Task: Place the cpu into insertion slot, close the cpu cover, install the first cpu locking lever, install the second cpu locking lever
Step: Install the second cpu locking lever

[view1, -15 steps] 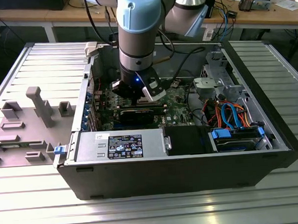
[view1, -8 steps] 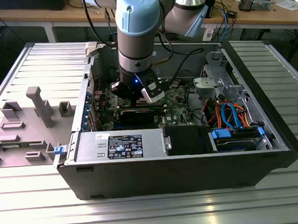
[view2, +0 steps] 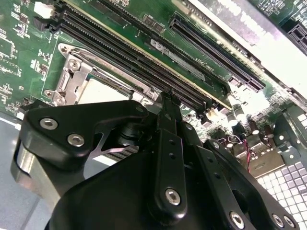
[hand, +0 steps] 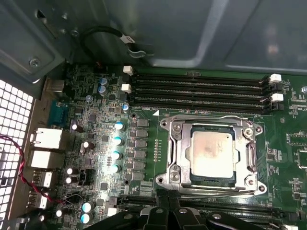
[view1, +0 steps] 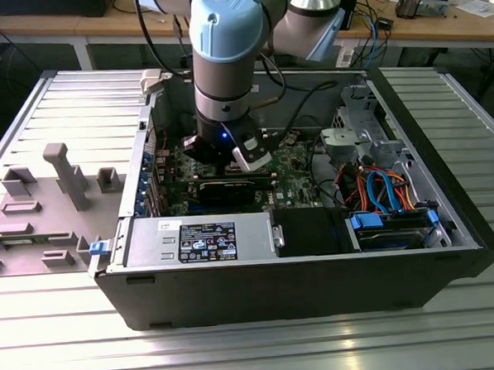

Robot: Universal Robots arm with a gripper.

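The cpu (hand: pixel 211 151), a silver-grey square chip, lies flat in the insertion slot (hand: pixel 165 125) on the green motherboard. The cpu cover (hand: pixel 181 143), a silvery frame plate, lies down around the chip's edges. A thin metal lever (hand: pixel 206 191) runs along the socket edge nearest my fingertips. My gripper (hand: pixel 173 211) hovers just off that edge, fingers together, with nothing between them. In the second wrist view the gripper (view2: pixel 166 98) sits just beside the cpu (view2: pixel 100 91) and its cover (view2: pixel 72 79). In the exterior view the gripper (view1: pixel 228 163) reaches down into the open computer case.
Long black memory slots (hand: pixel 201 91) run beside the socket, with a row of capacitors (hand: pixel 116 141) on another side. The power supply (view1: pixel 200 237) and drive bay with coloured cables (view1: pixel 384 190) line the case's near side. Grey fixtures (view1: pixel 64 174) stand at the exterior view's left.
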